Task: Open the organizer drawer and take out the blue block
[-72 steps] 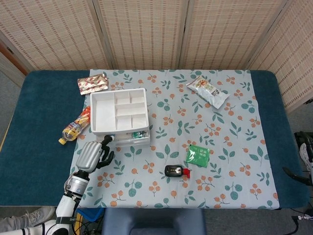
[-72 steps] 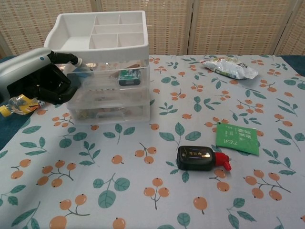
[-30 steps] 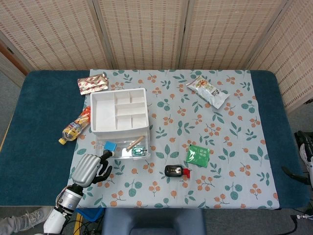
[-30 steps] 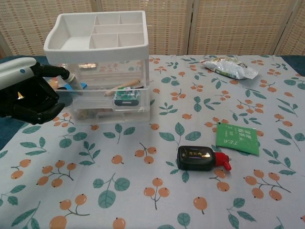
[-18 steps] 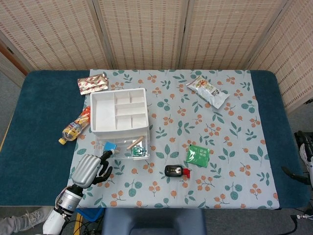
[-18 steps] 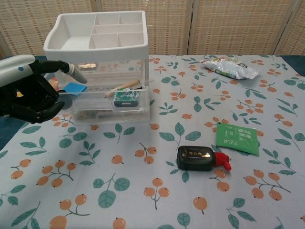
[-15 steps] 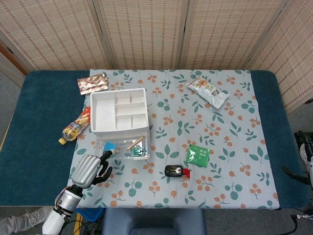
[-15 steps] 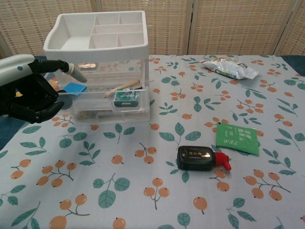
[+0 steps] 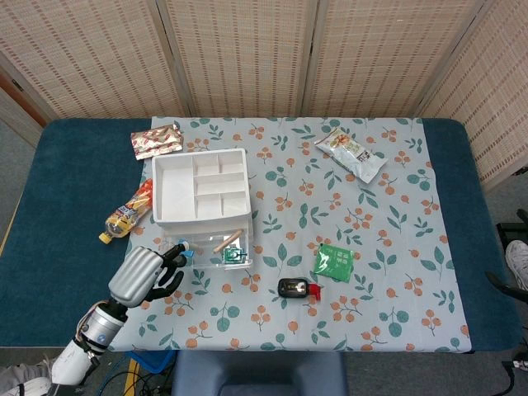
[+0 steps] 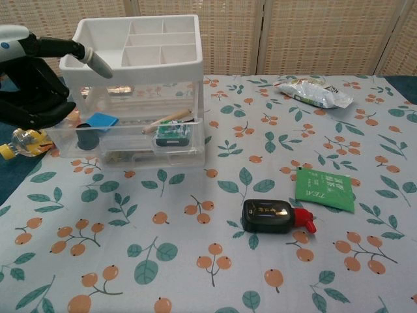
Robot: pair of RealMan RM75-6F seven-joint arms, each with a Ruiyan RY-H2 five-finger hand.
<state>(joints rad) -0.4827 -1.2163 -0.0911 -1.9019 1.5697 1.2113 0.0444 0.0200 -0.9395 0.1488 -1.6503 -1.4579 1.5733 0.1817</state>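
nearest the cameras, on the patterned surface (image 10: 195,274), a black bottle w/ red cap (image 10: 275,216) and a green tea packet (image 10: 325,189) are lying, not part of the job. further back on the left, the left hand (image 10: 32,72) is hovering above the drawer's left end, fingers apart w/ one stretched out over the organizer's edge, holding nothing; the right hand is partly showing at the head view's right edge. the organizer (image 10: 140,91) is sitting w/ its upper drawer (image 10: 130,137) pulled out, so the opening step is looking done and the reach-in is the step in hand. the blue block (image 10: 101,120) is lying in the drawer's left part, beside a dark round piece, w/ a wooden stick and a small green item to its right. next move prob calls for lowering the fingers into the drawer and pinching the block w/o snagging the drawer wall. beyond, a snack bag (image 10: 313,92) is lying near the screen.
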